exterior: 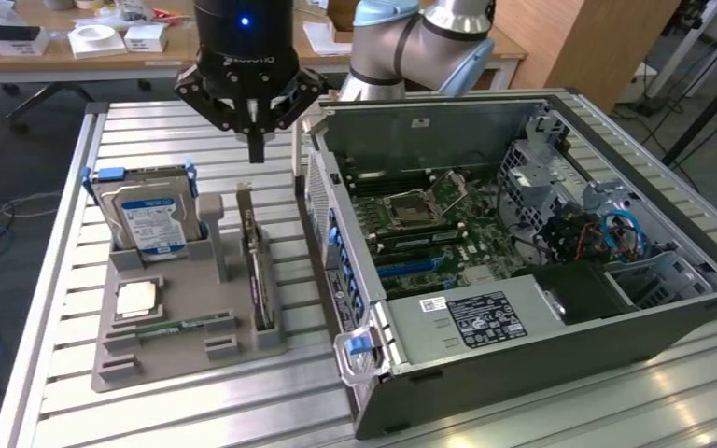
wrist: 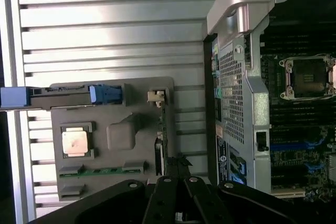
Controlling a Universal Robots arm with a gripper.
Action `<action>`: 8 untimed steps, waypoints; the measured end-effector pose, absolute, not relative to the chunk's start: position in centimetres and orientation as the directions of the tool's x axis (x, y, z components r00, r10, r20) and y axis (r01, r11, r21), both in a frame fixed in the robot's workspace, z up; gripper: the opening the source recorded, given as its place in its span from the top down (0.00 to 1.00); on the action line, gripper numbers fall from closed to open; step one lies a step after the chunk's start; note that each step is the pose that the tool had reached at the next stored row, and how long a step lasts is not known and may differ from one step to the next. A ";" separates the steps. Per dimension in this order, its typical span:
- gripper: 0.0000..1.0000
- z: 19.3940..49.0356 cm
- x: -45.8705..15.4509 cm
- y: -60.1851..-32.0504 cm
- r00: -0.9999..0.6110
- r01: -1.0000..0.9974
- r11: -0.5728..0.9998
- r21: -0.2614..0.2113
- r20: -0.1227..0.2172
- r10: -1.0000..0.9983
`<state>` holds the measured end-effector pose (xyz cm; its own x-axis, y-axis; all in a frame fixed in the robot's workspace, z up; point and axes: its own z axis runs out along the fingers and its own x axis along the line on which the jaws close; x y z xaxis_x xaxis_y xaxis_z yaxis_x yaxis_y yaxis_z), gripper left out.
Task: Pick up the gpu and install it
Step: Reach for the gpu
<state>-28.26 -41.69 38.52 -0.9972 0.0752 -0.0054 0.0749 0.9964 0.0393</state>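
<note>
The gpu (exterior: 258, 275) is a thin dark card standing on edge in a slot of the grey holder tray (exterior: 190, 359), with its silver bracket (exterior: 244, 201) at the far end. My gripper (exterior: 257, 147) hangs above the card, shut, with nothing between its fingers and clear air below them. In the wrist view the gpu (wrist: 161, 135) appears edge-on as a narrow strip, and the closed gripper (wrist: 177, 167) is over the card's end, away from the bracket (wrist: 156, 96). To the exterior view's right stands the open computer case (exterior: 657, 327), its motherboard (exterior: 440, 224) exposed.
A silver hard drive (exterior: 147, 217) with a blue-white label stands upright in the tray. A processor chip (exterior: 138, 297) and a green memory stick (exterior: 184, 326) lie in the tray too. The case's rear panel (wrist: 239, 77) rises right beside the gpu slot. A slatted metal table (exterior: 97, 411) carries everything.
</note>
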 end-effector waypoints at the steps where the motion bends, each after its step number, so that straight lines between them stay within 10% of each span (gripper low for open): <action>1: 0.90 38.5 -28.3 -42.0 -0.997 0.075 0.996 0.039 -0.005 0.075; 8: 0.90 38.5 -28.3 -44.1 -0.997 0.075 0.996 0.039 -0.005 0.076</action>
